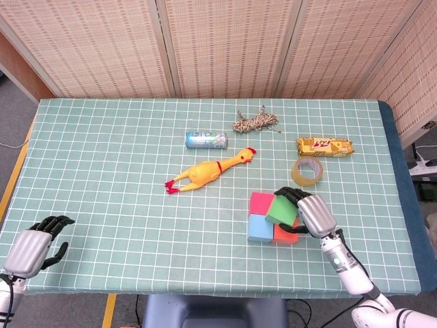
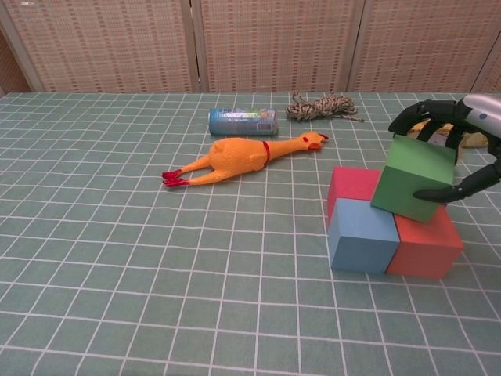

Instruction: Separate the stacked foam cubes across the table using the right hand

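1. right robot hand [image 1: 311, 212] [image 2: 458, 149] grips the green cube [image 1: 280, 210] [image 2: 412, 178], fingers curled over its far top edge and thumb on its near face.
2. green cube sits tilted on top of the stack, left side lifted, right side lower.
3. stack is at the near right of the surface [image 1: 102, 171]; bottom layer shows a blue cube [image 1: 258, 229] [image 2: 362, 235] near left, a red cube [image 1: 285, 234] [image 2: 427, 243] near right, and a pink cube [image 1: 259, 202] [image 2: 352, 186] far left, all touching.
4. left robot hand [image 1: 37, 242] hovers at the near left edge of the surface, well apart from everything, fingers curled in, nothing in it.
5. rubber chicken [image 1: 208, 171] [image 2: 243, 157] lies mid-surface, left and far of the stack, head toward the right.
6. small can [image 1: 205, 140] [image 2: 243, 121] lies on its side just far of the chicken.
7. bundle of twine [image 1: 255, 122] [image 2: 322, 106] is further back, right of the can.
8. tape roll [image 1: 307, 171] lies just far of the right robot hand; gold snack bar [image 1: 326, 146] is beyond the tape.
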Robot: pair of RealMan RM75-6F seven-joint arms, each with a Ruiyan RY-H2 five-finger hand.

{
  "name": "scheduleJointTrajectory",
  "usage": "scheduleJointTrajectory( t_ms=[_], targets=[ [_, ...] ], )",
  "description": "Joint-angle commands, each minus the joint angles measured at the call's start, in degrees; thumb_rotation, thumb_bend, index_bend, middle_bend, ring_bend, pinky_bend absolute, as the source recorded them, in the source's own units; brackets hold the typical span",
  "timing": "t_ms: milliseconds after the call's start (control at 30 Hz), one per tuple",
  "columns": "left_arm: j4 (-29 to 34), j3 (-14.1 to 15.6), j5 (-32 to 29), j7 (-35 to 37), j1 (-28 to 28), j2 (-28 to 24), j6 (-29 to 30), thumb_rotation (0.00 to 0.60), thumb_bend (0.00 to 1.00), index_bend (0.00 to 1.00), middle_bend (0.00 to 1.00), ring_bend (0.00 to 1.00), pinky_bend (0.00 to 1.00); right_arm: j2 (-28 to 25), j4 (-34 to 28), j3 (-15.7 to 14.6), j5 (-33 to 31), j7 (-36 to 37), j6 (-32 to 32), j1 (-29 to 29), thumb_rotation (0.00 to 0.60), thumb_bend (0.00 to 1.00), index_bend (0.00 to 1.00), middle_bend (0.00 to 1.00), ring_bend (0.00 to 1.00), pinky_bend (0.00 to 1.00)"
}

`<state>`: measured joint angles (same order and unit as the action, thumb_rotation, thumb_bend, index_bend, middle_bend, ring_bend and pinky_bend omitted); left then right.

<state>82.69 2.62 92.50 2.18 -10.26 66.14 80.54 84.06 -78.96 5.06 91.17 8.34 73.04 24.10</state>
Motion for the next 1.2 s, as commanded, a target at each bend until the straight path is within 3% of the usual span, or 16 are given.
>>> scheduleJointTrajectory(
  t_ms=[33,200,367,567,800,967,1067,1200],
  targets=[
    [0.02,-0.02,0.02,0.04,0.00,-0.02,0.04,0.600,0.46,0.27,0.25,0.23,0.44,0.52,0.90,-0.01,0.98,0.04,1.89,-0.30,0.600,0.13,0.36,0.39,0.43,0.67],
    [0.03,-0.07,0.00,0.21,0.07,-0.07,0.21,0.600,0.46,0.27,0.25,0.23,0.44,0.28,1.18,-0.41,4.03,0.37,7.07,-1.29,0.600,0.17,0.44,0.46,0.50,0.73],
    [0.05,-0.03,0.10,0.18,0.08,-0.10,0.24,0.600,0.46,0.27,0.25,0.23,0.44,-1.73,0.24,-0.99,4.97,-3.97,11.28,-3.69,0.600,0.17,0.46,0.47,0.50,0.73],
    [0.17,-0.06,0.14,0.14,0.09,-0.06,0.33,0.600,0.46,0.27,0.25,0.23,0.44,-6.04,-2.04,-1.07,-1.10,-17.84,10.75,-7.89,0.600,0.17,0.46,0.47,0.50,0.73],
    [0.40,0.10,0.75,0.00,0.15,0.01,0.73,0.600,0.46,0.27,0.25,0.23,0.44,-10.72,-3.88,-1.47,-10.57,-19.31,5.56,-11.13,0.600,0.17,0.46,0.47,0.50,0.73],
    [0.26,0.15,0.72,0.14,0.07,0.04,0.47,0.600,0.46,0.27,0.25,0.23,0.44,-11.37,-2.57,-2.40,-13.78,-21.07,2.62,-12.14,0.600,0.17,0.38,0.44,0.44,0.72],
    [0.19,0.11,0.61,0.19,0.04,0.11,0.40,0.600,0.46,0.27,0.25,0.23,0.44,-11.87,-2.76,-2.77,-14.80,-21.45,1.15,-12.39,0.600,0.17,0.30,0.36,0.36,0.66],
    [0.25,0.28,0.83,-0.15,-0.05,0.21,0.18,0.600,0.46,0.27,0.25,0.23,0.44,-12.27,-2.41,-2.88,-13.55,-18.78,0.46,-12.13,0.600,0.17,0.14,0.21,0.18,0.56]
  ],
)
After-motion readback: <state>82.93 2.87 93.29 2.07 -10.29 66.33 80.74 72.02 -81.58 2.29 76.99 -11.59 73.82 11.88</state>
